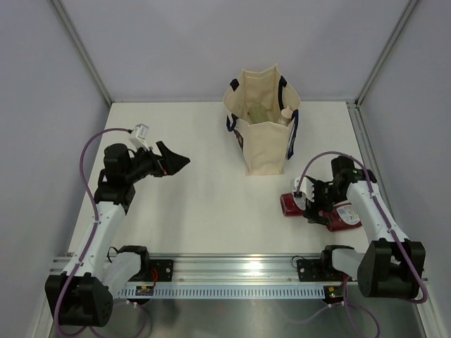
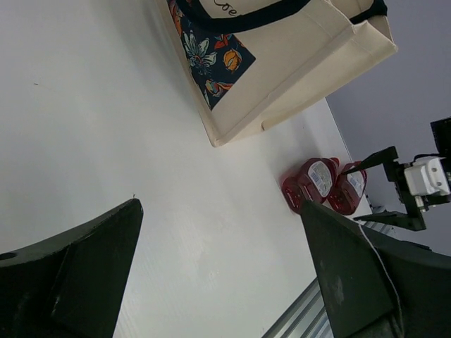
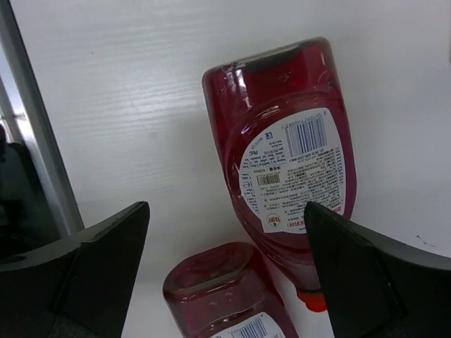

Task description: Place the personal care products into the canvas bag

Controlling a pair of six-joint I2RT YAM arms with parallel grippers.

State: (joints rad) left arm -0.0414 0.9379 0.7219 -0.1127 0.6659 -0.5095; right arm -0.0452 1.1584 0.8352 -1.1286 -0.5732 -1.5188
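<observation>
The canvas bag stands upright at the back middle, its mouth open; it also shows in the left wrist view. Inside I see an olive-grey bottle and a beige bottle; any others are hidden. Two dark red labelled bottles lie side by side on the table, one on the left and one on the right. My right gripper is open and empty just above them. My left gripper is open and empty, raised over the left of the table.
Grey walls enclose the white table on three sides. A metal rail with the arm bases runs along the near edge. The bag's floral patch faces the left arm. The red bottles lie near the rail.
</observation>
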